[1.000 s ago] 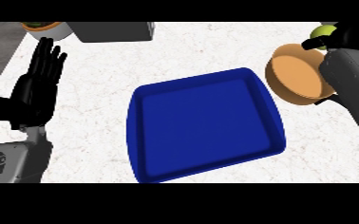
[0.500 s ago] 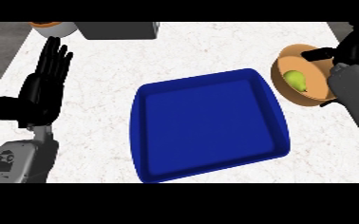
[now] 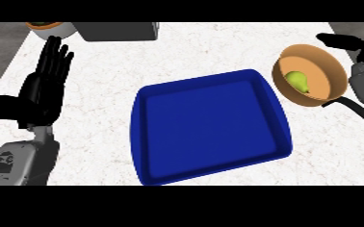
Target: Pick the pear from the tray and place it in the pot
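Pear (image 3: pixel 297 81) first: it lies inside the pot (image 3: pixel 320 60), a small yellow-green fruit against the tan inner wall, no longer anywhere on the tray.

At the far left, the left hand (image 3: pixel 46 84) rests with its fingers straight, spread a little and pointing up the view, holding nothing. Beyond its fingertips, at the tabletop's (image 3: pixel 213 48) far left corner, sits a small round container (image 3: pixel 46 27) with an orange rim, and just right of it a grey box (image 3: pixel 117 30).

In the middle lies the blue tray (image 3: pixel 206 125), turned slightly askew, with nothing on it.

To the right, close beside the tray's upper right corner but apart from it, stands the pot, its dark handle (image 3: pixel 340 103) running off toward the lower right. At the right edge, above the pot, a black part of the right hand (image 3: pixel 341 41) shows. It touches neither pot nor pear, and whether it is spread or pressed together I cannot tell.

I judge the placing step done and the task nearly complete. What remains, in my view, is only for the right hand to draw clear without brushing the pot's rim or handle.
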Controlling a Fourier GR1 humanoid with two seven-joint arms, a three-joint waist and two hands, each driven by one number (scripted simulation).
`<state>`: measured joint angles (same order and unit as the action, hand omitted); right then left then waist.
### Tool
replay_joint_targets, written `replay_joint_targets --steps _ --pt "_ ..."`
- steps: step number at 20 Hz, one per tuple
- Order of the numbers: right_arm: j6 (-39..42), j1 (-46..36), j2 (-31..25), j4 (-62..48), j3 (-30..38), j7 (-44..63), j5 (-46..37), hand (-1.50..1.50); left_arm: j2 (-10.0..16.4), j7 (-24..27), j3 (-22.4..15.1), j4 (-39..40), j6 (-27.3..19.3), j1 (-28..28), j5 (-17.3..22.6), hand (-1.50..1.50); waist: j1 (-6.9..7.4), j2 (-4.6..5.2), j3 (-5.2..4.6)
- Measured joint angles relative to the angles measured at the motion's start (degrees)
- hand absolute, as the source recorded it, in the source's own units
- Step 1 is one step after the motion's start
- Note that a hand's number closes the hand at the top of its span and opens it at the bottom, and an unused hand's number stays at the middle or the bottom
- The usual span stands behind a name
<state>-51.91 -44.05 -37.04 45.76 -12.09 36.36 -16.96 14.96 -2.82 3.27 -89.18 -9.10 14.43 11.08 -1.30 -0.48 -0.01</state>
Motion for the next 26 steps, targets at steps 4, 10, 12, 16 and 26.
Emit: replay_joint_targets --steps 4,10,12,16,26 --pt "-3.35 5.96 -1.36 8.03 4.3 -1.65 1.95 -1.5 0.08 0.25 0.37 -0.01 0.37 -0.74 0.03 0.0 -0.4 -0.09 -0.02" --pt "-7.56 18.34 -3.27 22.09 9.83 -3.29 3.0 -1.5 -0.03 -0.14 0.69 -1.66 0.18 -2.24 -0.34 0.0 -0.65 -0.13 -0.01" --pt "-8.1 23.35 -4.19 27.42 12.45 -4.46 4.63 -1.5 0.1 -0.35 1.31 -0.96 0.23 -1.21 -0.1 0.0 -0.8 -0.07 -0.01" --pt "-8.58 34.75 -5.39 38.09 17.64 -5.41 6.71 -1.5 -0.28 -0.12 1.19 -0.28 0.43 -0.68 -0.56 0.0 -0.82 0.01 -0.02" --pt "-5.78 59.3 1.2 57.8 32.38 -16.06 15.58 -1.5 -0.77 0.4 1.85 -0.18 1.58 -0.96 -0.88 0.0 -0.14 0.2 0.02"
